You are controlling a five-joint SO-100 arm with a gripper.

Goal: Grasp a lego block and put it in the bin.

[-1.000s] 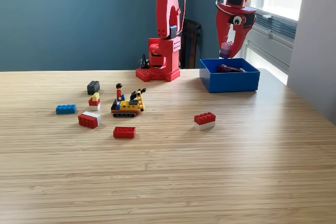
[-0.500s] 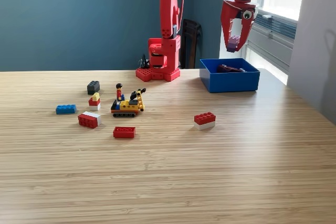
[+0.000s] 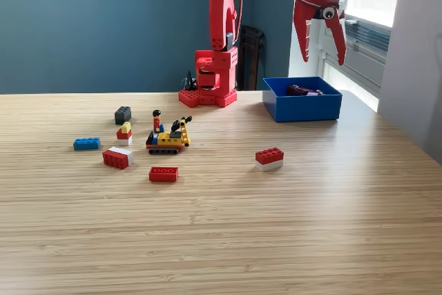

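Arm (image 3: 221, 25) red. Bin (image 3: 302, 106) bright blue. Table (image 3: 276, 226) pale wood grain. Loose blocks: black (image 3: 123, 115), blue (image 3: 86, 144), red (image 3: 164, 174).

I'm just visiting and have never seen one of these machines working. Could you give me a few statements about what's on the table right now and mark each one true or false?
1. The tool hangs open above the blue bin. True.
2. The tool is holding a purple block. False: nothing is between its open jaws; a purplish piece lies in the bin.
3. A red block on a white one sits on the table in front of the bin. True.
4. The small toy vehicle with a figure is inside the bin. False: it stands on the table, toward the exterior view's left.
5. The blue block is stacked on the black block. False: they lie apart.
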